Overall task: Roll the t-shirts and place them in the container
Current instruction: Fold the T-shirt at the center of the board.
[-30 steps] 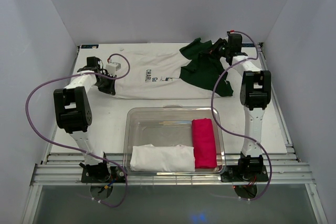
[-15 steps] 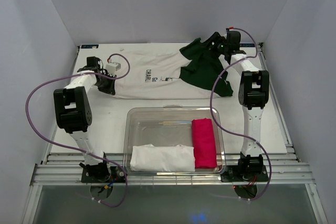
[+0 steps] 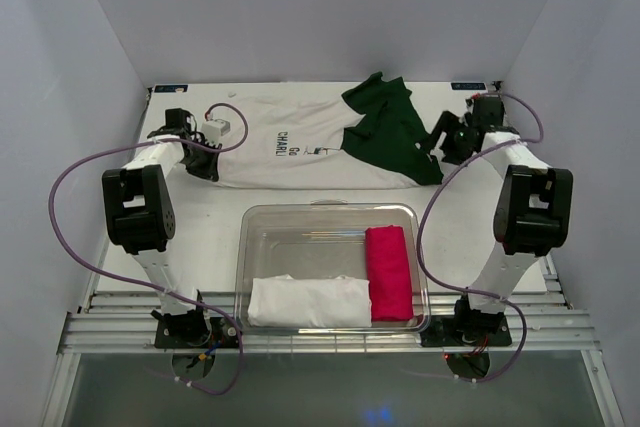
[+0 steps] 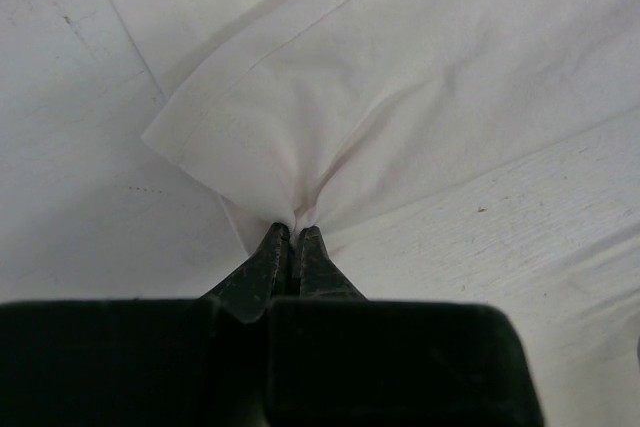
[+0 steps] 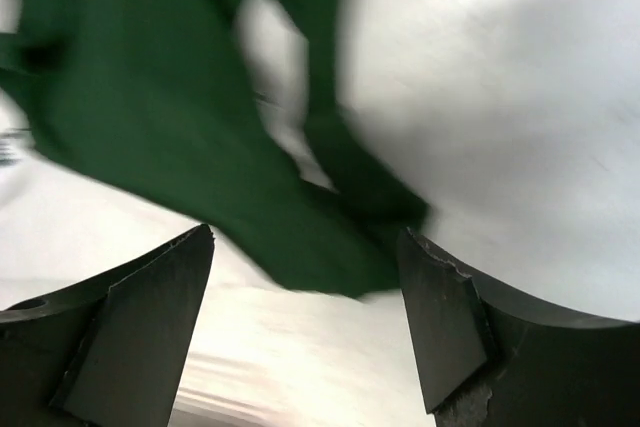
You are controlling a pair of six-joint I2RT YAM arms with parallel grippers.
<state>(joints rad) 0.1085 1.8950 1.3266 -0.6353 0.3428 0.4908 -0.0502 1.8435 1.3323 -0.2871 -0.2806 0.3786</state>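
white t-shirt point(image 3: 300, 147) with black lettering spread flat across the far part of the table point(image 3: 200, 217) from above, dark green t-shirt point(image 3: 385, 132) crumpled over its right end. left gripper point(image 3: 205, 167) at the white one's left edge, right gripper point(image 3: 437, 137) just beside the green one's right side. nearer, clear bin point(image 3: 330, 215) holding a white rolled cloth point(image 3: 308, 302) and a pink rolled cloth point(image 3: 389, 272). from the left wrist: jaws pressed together, pinching a hem corner of the white cloth into puckers. from the right wrist: jaws spread wide, nothing between them, blurred green cloth on the table beyond.
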